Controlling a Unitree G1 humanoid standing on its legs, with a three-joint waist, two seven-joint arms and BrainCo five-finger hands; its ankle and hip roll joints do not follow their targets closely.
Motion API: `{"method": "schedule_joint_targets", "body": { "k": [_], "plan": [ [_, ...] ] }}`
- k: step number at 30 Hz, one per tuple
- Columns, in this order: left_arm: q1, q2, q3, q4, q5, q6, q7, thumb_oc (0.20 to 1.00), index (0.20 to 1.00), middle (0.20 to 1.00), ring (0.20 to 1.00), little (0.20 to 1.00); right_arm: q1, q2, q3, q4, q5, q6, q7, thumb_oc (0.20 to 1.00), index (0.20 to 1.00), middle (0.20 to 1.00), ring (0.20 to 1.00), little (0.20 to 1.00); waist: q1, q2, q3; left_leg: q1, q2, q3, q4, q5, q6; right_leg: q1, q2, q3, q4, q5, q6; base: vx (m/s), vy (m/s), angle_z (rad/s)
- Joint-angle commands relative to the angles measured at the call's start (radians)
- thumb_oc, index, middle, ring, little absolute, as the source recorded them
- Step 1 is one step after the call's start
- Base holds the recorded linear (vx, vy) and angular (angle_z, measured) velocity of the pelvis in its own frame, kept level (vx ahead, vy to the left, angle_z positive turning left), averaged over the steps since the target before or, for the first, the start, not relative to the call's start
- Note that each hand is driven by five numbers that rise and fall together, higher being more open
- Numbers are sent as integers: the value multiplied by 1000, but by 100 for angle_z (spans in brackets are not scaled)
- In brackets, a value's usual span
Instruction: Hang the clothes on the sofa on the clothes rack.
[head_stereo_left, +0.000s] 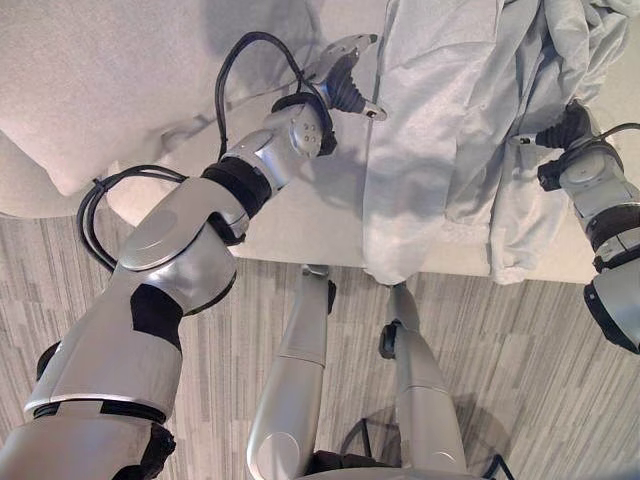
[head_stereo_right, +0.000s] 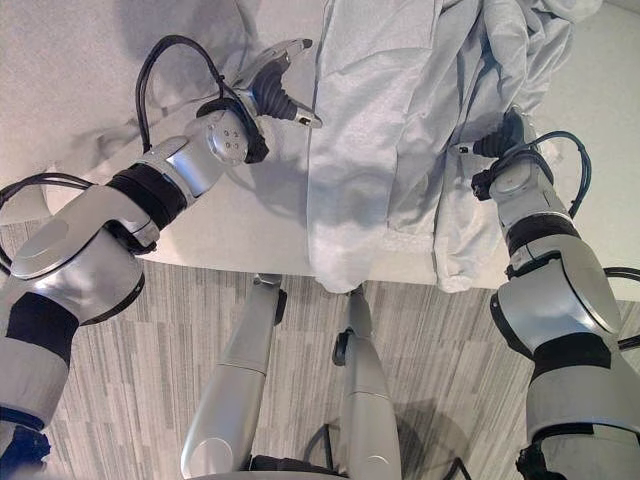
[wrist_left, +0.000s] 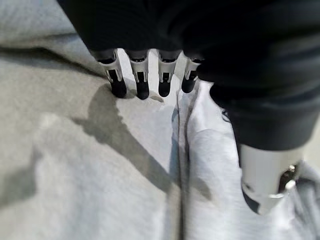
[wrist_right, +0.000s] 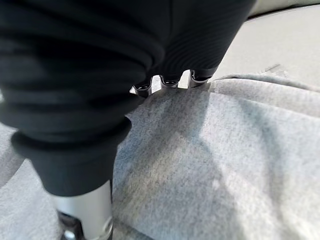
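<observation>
Lying between hands: clothes (head_stereo_left: 430, 130) | left hand (head_stereo_left: 345, 75) spread | right hand (head_stereo_right: 505, 135) fingers spread

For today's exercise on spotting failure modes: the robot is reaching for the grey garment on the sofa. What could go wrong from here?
1. The left hand rests straight fingers beside the grey garment's edge, gripping nothing; lifting now could leave that side behind.
2. The right hand is spread open at the folds, so it holds nothing.
3. The garment droops over the sofa front; it might slide to the floor.
</observation>
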Motion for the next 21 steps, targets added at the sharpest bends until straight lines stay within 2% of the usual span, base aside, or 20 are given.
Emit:
{"method": "schedule_joint_targets", "body": {
  "k": [1, 14, 18, 21],
  "plan": [
    [-46, -10, -53, 98, 34, 17, -9, 1000, 1000, 1000, 1000, 1000, 48, -20, 32, 52, -11, 24, 38, 1000, 1000, 1000, 1000, 1000, 5, 83, 27, 331, 118, -151, -551, 106, -99, 133, -82, 9, -47, -66, 34, 8, -43, 1],
    [-111, -81, -115, 186, 58, 26, -5, 1000, 1000, 1000, 1000, 1000, 49, 20, 27, 28, -23, 29, 34, 1000, 1000, 1000, 1000, 1000, -9, 77, 27, 340, 122, -149, -551, 104, -102, 133, -78, 23, -47, -65, 33, 1, -10, 0],
    [-96, -91, -119, 196, 67, 30, -10, 1000, 1000, 1000, 1000, 1000, 65, 31, 26, 28, -29, 30, 39, 1000, 1000, 1000, 1000, 1000, -8, 82, 27, 356, 120, -145, -551, 103, -102, 147, -77, 28, -47, -64, 32, -4, -47, -2],
    [-68, -95, -122, 208, 78, 35, -18, 1000, 1000, 1000, 1000, 1000, 87, 46, 25, 19, -41, 36, 44, 1000, 1000, 1000, 1000, 1000, -1, 97, 27, 382, 120, -135, -551, 99, -98, 169, -74, 31, -47, -64, 31, -7, -61, 0]
  ]
}}
